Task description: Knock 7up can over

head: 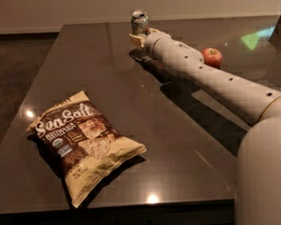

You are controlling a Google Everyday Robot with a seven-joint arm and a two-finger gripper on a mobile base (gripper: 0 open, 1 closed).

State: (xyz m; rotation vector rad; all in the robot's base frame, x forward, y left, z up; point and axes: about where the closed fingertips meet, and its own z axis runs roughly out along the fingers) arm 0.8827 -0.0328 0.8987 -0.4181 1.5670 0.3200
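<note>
From the camera view, the table [97,65] was a broad dark slab, polished enough to throw back small spots of light near its front edge and a green glare at the far right. On the near left lay a chip bag [83,139], flat on its back. It was crinkled and puffy, tan at the ends and brown in the middle, with "Sea Salt" in big white letters. What it held I could not see.

Right at the far edge, held just off the table, was the 7up can [139,21], a small metal cylinder with a silver rim and a green and white label, upright or very nearly so. The arm [208,75], a smooth pale tube dotted with little dark holes, reached across from the right. At its tip, the gripper [139,38] was down at the foot of the can, its pale yellowish end right against the base. It was clamped on the can.

Just beyond the arm sat a round red apple [212,56], glossy, well apart from the can.
</note>
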